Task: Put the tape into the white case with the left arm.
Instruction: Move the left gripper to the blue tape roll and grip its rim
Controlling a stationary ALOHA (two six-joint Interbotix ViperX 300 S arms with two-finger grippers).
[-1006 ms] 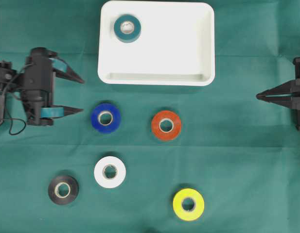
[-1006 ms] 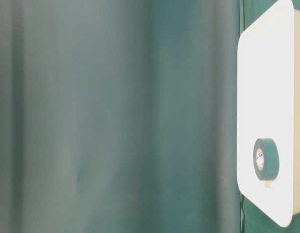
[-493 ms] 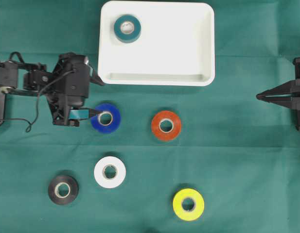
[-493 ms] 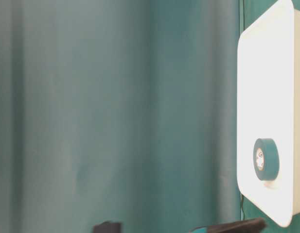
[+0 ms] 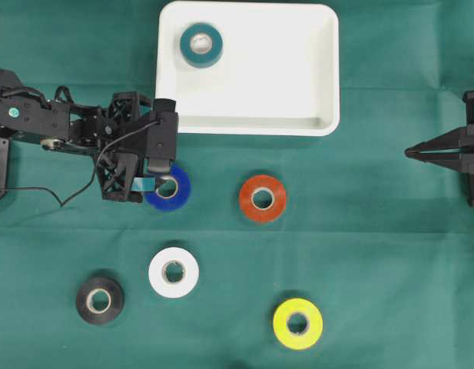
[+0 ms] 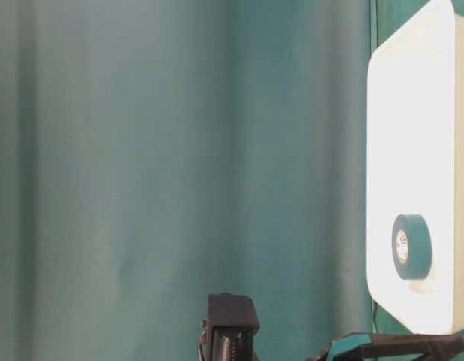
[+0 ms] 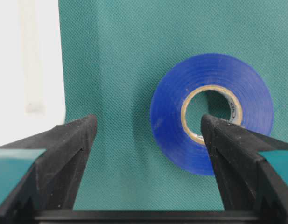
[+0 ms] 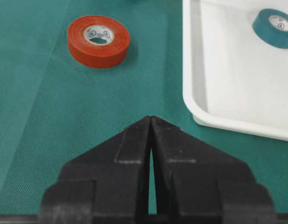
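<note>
Approach is the step in hand: my left end effector [image 7: 148,128] hangs wide open over the green table [image 5: 375,254], holding nothing, with the blue tape [image 7: 212,112] lying flat below it. In the left wrist view 1 fingertip [image 7: 78,135] stands over bare cloth well clear of the roll, while the other covers the roll's far edge beside the cardboard core, so the roll is off-centre in my opening. From overhead, my left end effector [image 5: 154,175] sits over the roll's left edge, just below the rim of the white case [image 5: 329,77], which already holds 1 teal tape [image 5: 201,44].

My right end effector [image 8: 151,123] is pressed closed, empty, parked at the far side of the table.

Next, I judge I must shift toward the blue tape until its ring sits between both fingertips, or 1 fingertip enters the core, then descend, close, lift, and carry it over the near rim into the case. Red tape [image 5: 262,198], white tape [image 5: 174,272], black tape [image 5: 99,300] and yellow tape [image 5: 297,324] wait on the table.
</note>
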